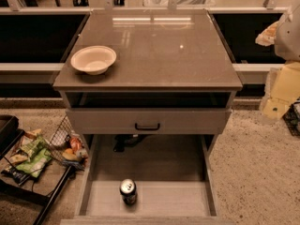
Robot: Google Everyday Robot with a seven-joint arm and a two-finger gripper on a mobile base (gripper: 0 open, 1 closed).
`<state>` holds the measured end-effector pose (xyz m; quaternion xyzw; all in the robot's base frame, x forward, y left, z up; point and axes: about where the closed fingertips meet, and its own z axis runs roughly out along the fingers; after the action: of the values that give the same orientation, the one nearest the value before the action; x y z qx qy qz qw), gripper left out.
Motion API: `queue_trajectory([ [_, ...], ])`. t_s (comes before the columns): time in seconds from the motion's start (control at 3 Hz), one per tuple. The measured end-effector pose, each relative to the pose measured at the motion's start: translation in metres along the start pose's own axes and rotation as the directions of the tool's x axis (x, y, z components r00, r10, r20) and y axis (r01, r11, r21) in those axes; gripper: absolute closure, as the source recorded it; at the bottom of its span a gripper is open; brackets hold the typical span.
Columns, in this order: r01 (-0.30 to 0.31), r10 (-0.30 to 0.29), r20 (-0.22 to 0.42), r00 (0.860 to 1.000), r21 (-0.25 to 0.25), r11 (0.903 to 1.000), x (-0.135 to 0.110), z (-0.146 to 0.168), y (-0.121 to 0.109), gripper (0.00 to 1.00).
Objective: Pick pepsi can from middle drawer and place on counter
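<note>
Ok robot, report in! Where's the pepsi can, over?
Gripper high at the right edge, far from the middle drawer. Pepsi can upright inside, near the front. Counter holds one bowl, left side; nothing blocking the can.

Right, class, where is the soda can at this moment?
In the camera view, the can stands upright in the open drawer, near its front edge and slightly left of centre, below the handle; the gripper is partly in view at the right edge.

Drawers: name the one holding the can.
The middle drawer, pulled far out; the can stands upright on its floor. The top drawer, with the handle, is barely out. The claw sits at the right edge.
</note>
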<state>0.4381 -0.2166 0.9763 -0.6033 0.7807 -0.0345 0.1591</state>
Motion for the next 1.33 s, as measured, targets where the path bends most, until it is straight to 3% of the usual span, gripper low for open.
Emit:
queue_trajectory([
  [0.33,0.0,0.0,0.0,1.0,0.0,1.0,0.0,0.0,0.0,0.0],
  [0.67,-0.044,0.043,0.095,0.995,0.002,0.999,0.001,0.015,-0.002,0.0],
  [1.0,-0.111,0.112,0.275,0.955,-0.018,0.9936,0.007,0.056,-0.002,0.0],
  [1.33,-0.139,0.164,0.458,0.874,-0.088,0.9863,-0.008,0.126,0.008,0.0],
])
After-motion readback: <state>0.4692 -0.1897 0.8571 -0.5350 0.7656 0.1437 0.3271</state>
